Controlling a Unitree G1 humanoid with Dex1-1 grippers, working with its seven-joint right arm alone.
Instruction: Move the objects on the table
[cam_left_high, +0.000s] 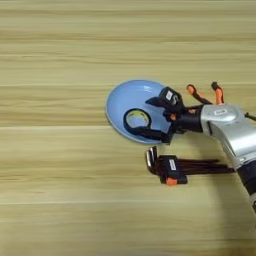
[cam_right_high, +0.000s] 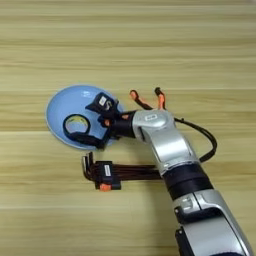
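A black tape roll with a yellowish core lies flat in a light blue plate on the wooden table. My right gripper is open over the plate's right half. One black finger sits at the plate's far right rim, and the other finger rests along the near side of the roll. Orange-and-black-handled pliers lie just behind my wrist, partly hidden. A black tool set in a black holder with an orange clip lies in front of the plate.
My silver forearm reaches in from the bottom right, crossing over the handles of the black tool set. A black cable loops to the right of the arm.
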